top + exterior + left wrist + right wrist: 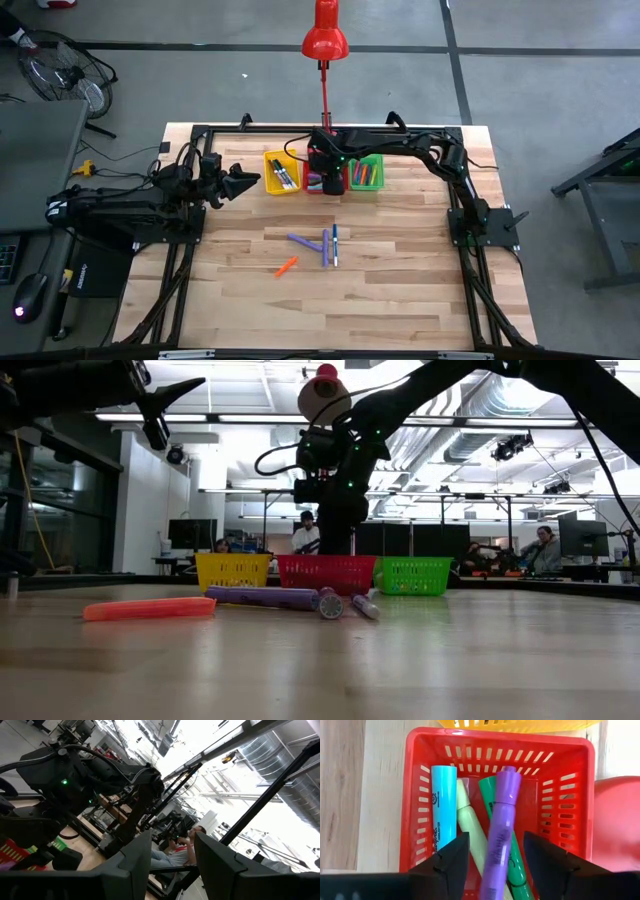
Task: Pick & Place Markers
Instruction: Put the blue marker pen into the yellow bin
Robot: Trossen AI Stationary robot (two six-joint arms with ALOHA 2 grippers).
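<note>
Right wrist view is the one you want to watch: your right gripper (492, 862) hangs straight over the red bin (422, 800), jaws part open, and the purple marker (500, 835) sits between them without either finger visibly pressing on it, so I'd call it let go or about to be, resting tilted on the green marker (512, 860) with the pale yellow marker (470, 830) and light blue marker (442, 810) alongside. The risk, as I see it, is the lift-out: if you come up crooked, a finger could clip the purple one and flick it over the rim, or snag the bin wall and drag the whole bin. Out on the worktop, well clear of those jaws, you've got an orange marker (287, 266), another purple marker (299, 240) and a couple more beside it still waiting. Your left gripper (240, 182) hovers up off the worktop near the yellow bin (270, 158), jaws apart and empty, so mind the two arms crowding each other there.
</note>
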